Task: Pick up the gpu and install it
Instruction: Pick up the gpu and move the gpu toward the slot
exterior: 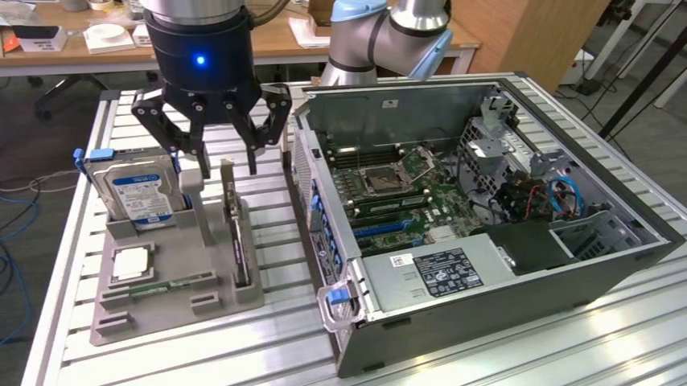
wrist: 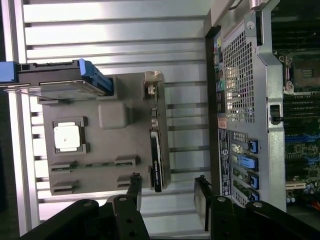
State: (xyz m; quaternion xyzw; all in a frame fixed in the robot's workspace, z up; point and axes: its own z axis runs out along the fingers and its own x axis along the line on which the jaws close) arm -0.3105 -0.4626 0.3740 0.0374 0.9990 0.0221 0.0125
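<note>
Currently my tool [exterior: 228, 165] hangs with its fingers spread wide and nothing between them, over the far end of the grey holder [exterior: 215, 301] on the tabletop [exterior: 279, 338]. The gpu [exterior: 238, 241] stands on its long edge in the holder's slot, not lifted, just under the fingertips. The hard drive [exterior: 134, 189] is on one side of it and the open computer case [exterior: 601, 241] on the other.

Risks as I judge them:

- The card is thin and I see it edge-on. In the wrist view it lies nearer one finger than the other. If I descend off its line, a fingertip could land on its top edge and load the board.
- With the fingers this wide, the outer one is near the case's rear wall and the opposite one is near the hard drive. Either could be clipped.
- A grip toward one end of the card could let it pivot, bind in the slot and drag the holder up with it.
- A card held tilted would likely miss the motherboard slot, and its bracket could catch on the case.
</note>
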